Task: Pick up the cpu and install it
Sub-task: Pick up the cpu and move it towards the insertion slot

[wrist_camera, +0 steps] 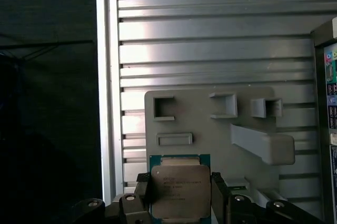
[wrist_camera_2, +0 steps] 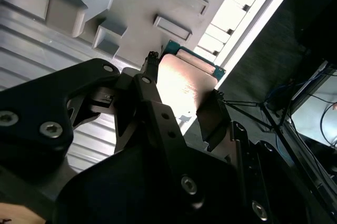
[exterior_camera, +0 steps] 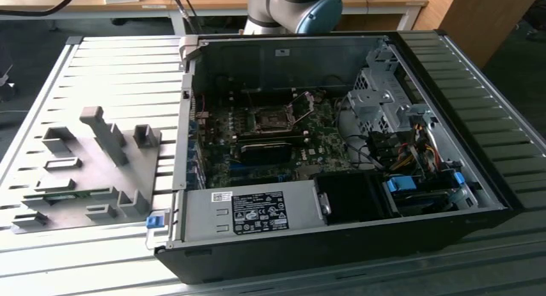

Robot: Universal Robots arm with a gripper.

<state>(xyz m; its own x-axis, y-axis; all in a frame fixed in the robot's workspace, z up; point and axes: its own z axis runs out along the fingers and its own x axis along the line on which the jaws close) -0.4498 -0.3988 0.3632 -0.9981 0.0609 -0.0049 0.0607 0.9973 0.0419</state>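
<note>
— What is your pincer (wrist_camera: 180, 198) doing?

— It is closed on the cpu (wrist_camera: 180, 188). In the first wrist view my two black fingers (wrist_camera: 219, 195) press against opposite edges of the chip, one on each side. Its silvery metal top faces that camera, with a thin green border around it.

— And from the other side?

— In the second wrist view the pincer (wrist_camera_2: 181, 100) grips the cpu (wrist_camera_2: 184, 81) the same way. The metal face catches a bright glare, and a strip of the green edge shows at the far end, beyond my fingers (wrist_camera_2: 152, 103).

— Where is the chip, then?

— It is in the air, clear of everything below. Beneath it lies the grey fixture plate (wrist_camera: 210, 129) with its raised blocks and pockets, resting on the ribbed metal table (wrist_camera: 210, 34). The chip hangs over the part of the plate that lies near the table's edge.

— And the machine?

— In the exterior view the open computer case (exterior_camera: 341, 245) lies on the table to the exterior view's right of the fixture plate (exterior_camera: 94, 174). Inside it the motherboard (exterior_camera: 256, 165) carries the black socket frame (exterior_camera: 271, 120).
</note>
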